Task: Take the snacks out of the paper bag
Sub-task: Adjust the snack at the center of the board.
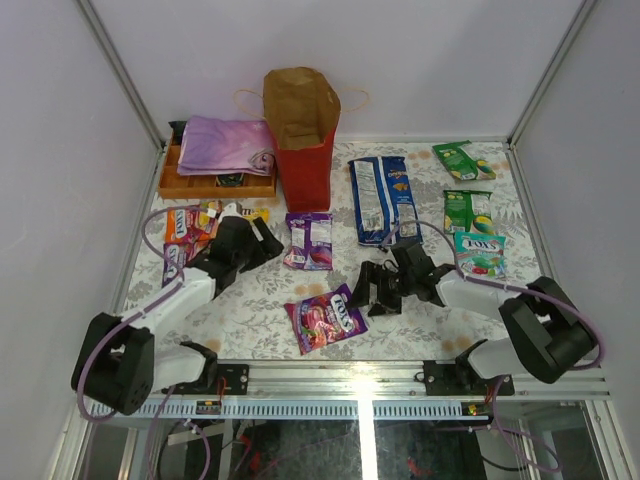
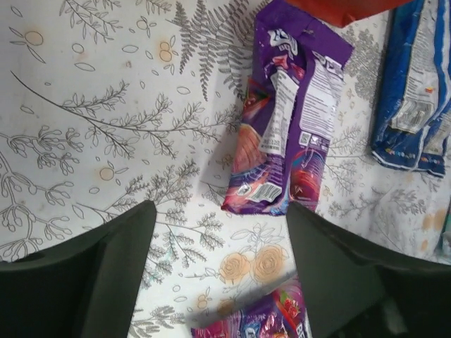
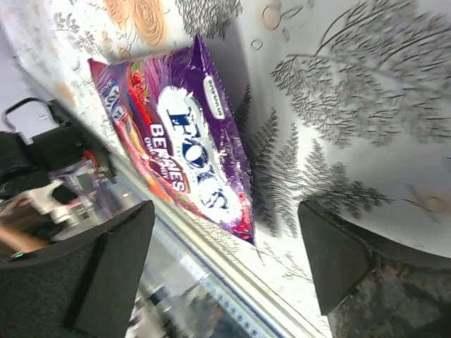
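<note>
The paper bag (image 1: pixel 303 130), red outside and brown inside, stands upright at the back centre; its red base (image 2: pixel 338 8) shows in the left wrist view. Snacks lie flat around it: a purple packet (image 1: pixel 310 240) (image 2: pixel 289 113), a magenta berry candy bag (image 1: pixel 326 318) (image 3: pixel 183 148) (image 2: pixel 261 317), a long blue chip bag (image 1: pixel 383 198) (image 2: pixel 416 91), two green packets (image 1: pixel 463 160) (image 1: pixel 467 210), a teal packet (image 1: pixel 480 253) and orange packs (image 1: pixel 185 225). My left gripper (image 1: pixel 262 243) (image 2: pixel 220 211) is open and empty just left of the purple packet. My right gripper (image 1: pixel 370 290) (image 3: pixel 225 211) is open and empty, right of the berry bag.
A wooden box (image 1: pixel 215 185) holding a folded pink-purple cloth (image 1: pixel 225 143) sits at the back left beside the bag. The table's metal front rail (image 1: pixel 350 380) runs just below the berry bag. White walls close in the table on three sides.
</note>
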You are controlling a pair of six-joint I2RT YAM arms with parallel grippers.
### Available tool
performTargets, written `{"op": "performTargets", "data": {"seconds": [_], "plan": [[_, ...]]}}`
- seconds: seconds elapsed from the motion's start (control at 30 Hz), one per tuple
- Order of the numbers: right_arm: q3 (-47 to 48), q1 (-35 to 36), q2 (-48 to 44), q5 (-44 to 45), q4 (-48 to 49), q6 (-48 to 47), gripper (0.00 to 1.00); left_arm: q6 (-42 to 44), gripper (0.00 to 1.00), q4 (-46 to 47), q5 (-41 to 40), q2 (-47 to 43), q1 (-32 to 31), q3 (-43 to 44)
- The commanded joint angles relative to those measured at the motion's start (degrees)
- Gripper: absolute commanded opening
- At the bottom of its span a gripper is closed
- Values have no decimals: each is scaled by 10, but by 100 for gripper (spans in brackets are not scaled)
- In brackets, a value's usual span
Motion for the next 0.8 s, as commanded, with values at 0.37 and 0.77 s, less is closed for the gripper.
{"op": "performTargets", "data": {"seconds": [0.37, 0.77], "plan": [[51, 0, 12, 67, 7, -167, 77, -81, 84, -6, 131, -85, -9, -175], [47, 1, 88, -5, 83, -143, 53, -123, 75, 47, 232, -70, -67, -235]]}}
